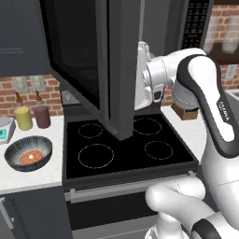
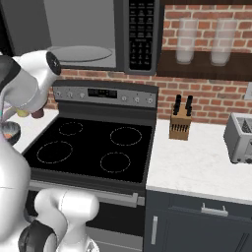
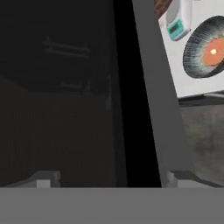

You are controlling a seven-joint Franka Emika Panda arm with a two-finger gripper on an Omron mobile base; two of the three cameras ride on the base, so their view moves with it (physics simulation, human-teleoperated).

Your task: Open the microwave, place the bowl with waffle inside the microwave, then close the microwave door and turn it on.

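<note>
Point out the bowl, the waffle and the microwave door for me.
bowl (image 1: 18, 149): left base view, streaked inner wall, left of the waffle.
waffle (image 1: 31, 157): left base view, middle of the orange-red disc.
microwave door (image 1: 77, 51): left base view, black glass window of the swung-open panel.

Base views flank stove (image 1: 126, 144); hand view hugs microwave door (image 3: 148, 87).

White counter (image 1: 28, 175) left of stove: bowl (image 1: 29, 152) with waffle (image 1: 31, 157), two jars (image 1: 23, 118), scale (image 1: 3, 129). Right counter (image 2: 197, 162): knife block (image 2: 180, 124), toaster (image 2: 239, 138).
</note>
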